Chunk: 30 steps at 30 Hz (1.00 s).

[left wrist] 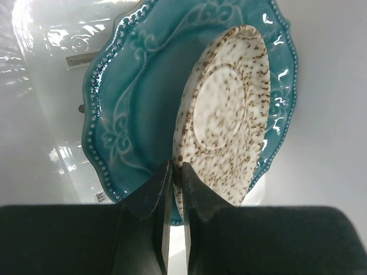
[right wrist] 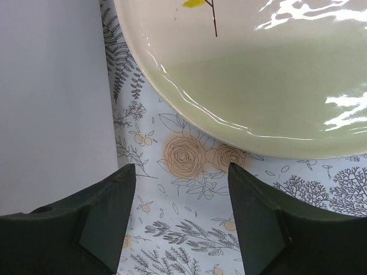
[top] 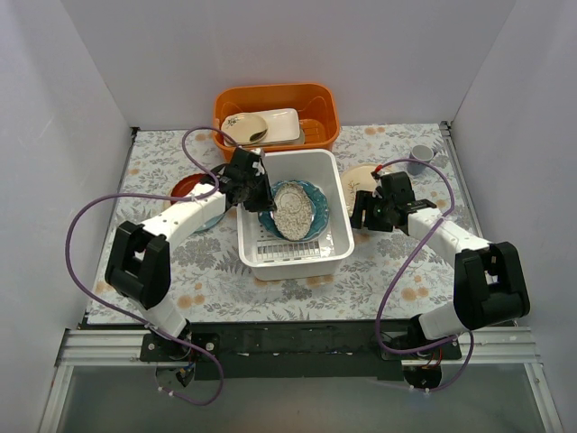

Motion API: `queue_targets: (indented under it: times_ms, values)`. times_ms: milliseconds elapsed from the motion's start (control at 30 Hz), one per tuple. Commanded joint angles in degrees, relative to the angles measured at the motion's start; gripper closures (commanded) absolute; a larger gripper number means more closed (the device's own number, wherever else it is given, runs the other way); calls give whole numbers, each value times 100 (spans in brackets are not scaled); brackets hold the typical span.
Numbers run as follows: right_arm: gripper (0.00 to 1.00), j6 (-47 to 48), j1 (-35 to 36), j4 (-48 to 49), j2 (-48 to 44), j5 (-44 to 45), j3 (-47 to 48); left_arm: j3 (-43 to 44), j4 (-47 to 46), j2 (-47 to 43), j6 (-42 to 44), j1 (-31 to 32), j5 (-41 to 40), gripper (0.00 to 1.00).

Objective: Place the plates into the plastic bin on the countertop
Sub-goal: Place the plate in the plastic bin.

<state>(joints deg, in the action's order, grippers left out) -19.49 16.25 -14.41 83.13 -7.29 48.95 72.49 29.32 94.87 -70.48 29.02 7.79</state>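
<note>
**Plate transfer: status at the white bin**

Left tool (top: 252, 185) (left wrist: 172, 166): clamped on the rim of the speckled plate (top: 293, 212) (left wrist: 223, 114), fingers (left wrist: 150, 192) pressed together with only the plate edge between them. Reaching in over the far left corner of the white bin (top: 293, 263) (left wrist: 40, 86).

Speckled plate: inside the white bin, tilted, overlapping the teal plate (top: 314, 191) (left wrist: 137, 109). Contact between the two plates not clear.

Teal plate: inside the white bin, behind the speckled plate, scalloped rim showing on both sides of it.

Right tool (top: 371, 216) (right wrist: 180, 172): jaws apart, nothing between them. Low over the table (top: 207, 271) (right wrist: 189, 229), just right of the bin's right wall, just near of the cream plate (top: 361, 178) (right wrist: 258, 74).

Cream plate: flat on the table, right of the bin, leaf sprig visible.

Red-brown plate (top: 187, 188): on the table, left of the bin, partly hidden by the left arm.

Orange tub (top: 275, 99): beyond the bin, at the far edge.

Grey mug (top: 421, 160): far right of the table.
</note>
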Motion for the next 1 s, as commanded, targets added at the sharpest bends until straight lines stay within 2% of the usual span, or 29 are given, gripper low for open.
queue_targets:
  times_ms: [0,800,867,967]
  values:
    - [27,33,-17,193,10,-53,-43,319,-128,-57,34,78,-94,100]
    - [27,121,-25,149,89,-194,98,345,126,119,192,289,-630,100]
    - [27,120,-43,176,115,-194,132,336,118,128,210,298,-612,96]
    - [27,103,-43,228,212,-317,264,371,74,137,271,306,-595,82]
